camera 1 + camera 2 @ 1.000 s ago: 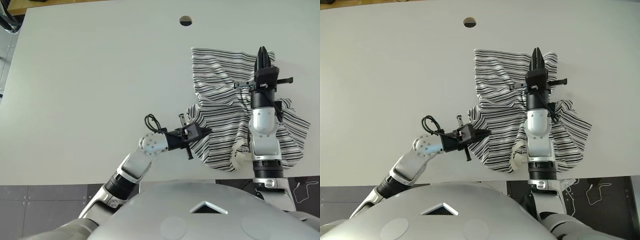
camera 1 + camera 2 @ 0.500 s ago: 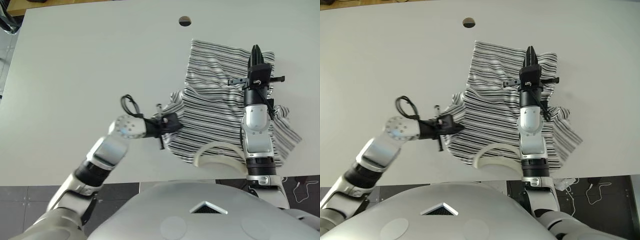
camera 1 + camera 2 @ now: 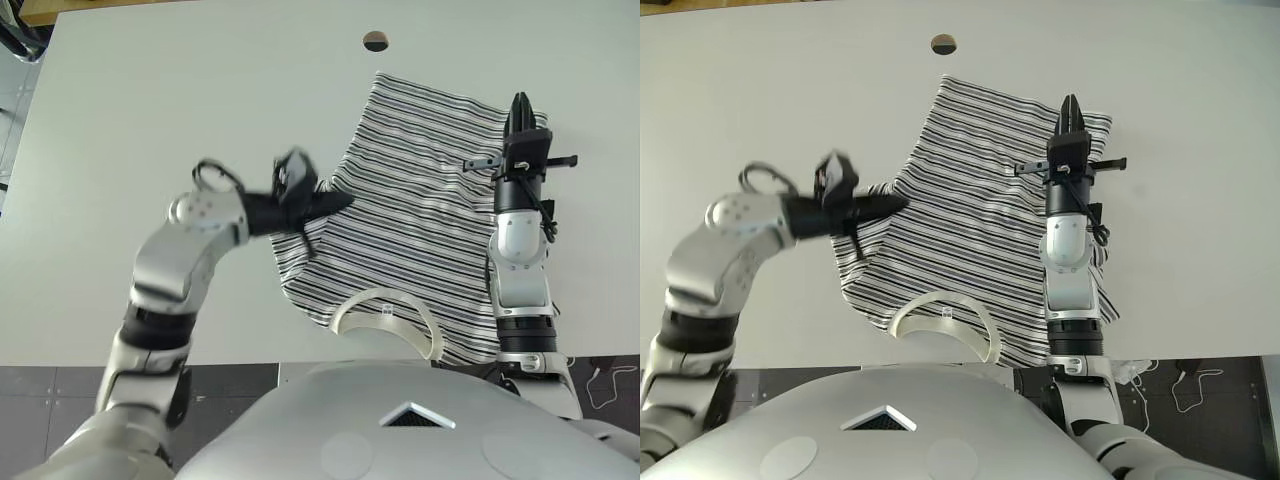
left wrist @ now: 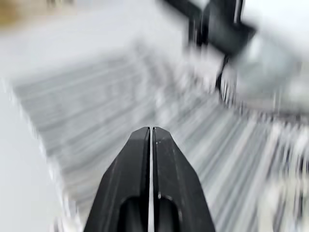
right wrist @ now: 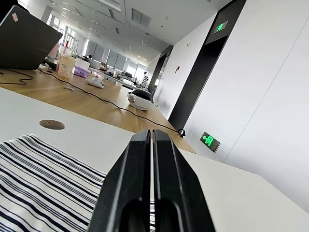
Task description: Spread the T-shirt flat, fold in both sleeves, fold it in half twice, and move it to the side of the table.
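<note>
A black-and-white striped T-shirt [image 3: 430, 220] lies spread over the right half of the white table [image 3: 130, 110]. Its white collar [image 3: 385, 310] sits at the near edge. My left gripper [image 3: 340, 200] is shut on nothing, above the shirt's left edge at mid-depth. A sleeve lies on the table below it. My right gripper [image 3: 521, 100] is shut at the shirt's far right corner, with its forearm lying along the shirt's right side. In the right wrist view the shut fingers [image 5: 145, 159] point over the stripes [image 5: 43, 179].
A round cable hole [image 3: 376, 41] sits in the tabletop just beyond the shirt's far left corner. The white table stretches wide to the left of the shirt. Its front edge [image 3: 60, 366] runs just in front of the collar.
My left gripper has swung left and away from me, rising, dragging the shirt's left edge with it. The crumpled cloth has opened into a flatter sheet. The right gripper has stayed at the far corner.
</note>
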### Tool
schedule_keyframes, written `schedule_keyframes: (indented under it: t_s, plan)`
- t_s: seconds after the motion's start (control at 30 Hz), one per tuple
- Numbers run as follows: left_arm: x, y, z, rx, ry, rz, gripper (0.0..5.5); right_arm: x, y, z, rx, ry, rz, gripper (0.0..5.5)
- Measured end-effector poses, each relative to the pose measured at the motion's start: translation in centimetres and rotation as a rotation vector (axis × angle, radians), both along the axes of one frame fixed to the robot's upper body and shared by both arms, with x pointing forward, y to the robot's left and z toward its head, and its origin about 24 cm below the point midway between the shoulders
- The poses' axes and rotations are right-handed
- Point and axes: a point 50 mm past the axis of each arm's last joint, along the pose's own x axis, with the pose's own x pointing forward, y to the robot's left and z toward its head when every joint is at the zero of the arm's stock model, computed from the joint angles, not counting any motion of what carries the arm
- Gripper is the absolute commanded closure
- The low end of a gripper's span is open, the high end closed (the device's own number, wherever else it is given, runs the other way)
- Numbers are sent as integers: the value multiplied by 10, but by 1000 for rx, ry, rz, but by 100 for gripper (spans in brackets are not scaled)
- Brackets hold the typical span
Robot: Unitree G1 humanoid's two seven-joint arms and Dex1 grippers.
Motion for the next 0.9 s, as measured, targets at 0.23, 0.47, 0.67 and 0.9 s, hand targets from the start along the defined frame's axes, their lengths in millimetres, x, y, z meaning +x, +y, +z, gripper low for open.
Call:
schedule_keyframes:
  t_s: [0.23,0.47,0.67,0.9]
  plan:
    - [69,-53,-32,137,36,115,537,-1,0,-4,-5,8,8,540]
    - [93,-63,-76,285,113,227,537,-1,3,-5,-6,12,30,540]
    - [96,-54,-83,303,155,280,537,-2,4,-5,-4,10,34,540]
    - [110,14,-82,368,167,534,537,-2,7,-3,-2,1,40,540]
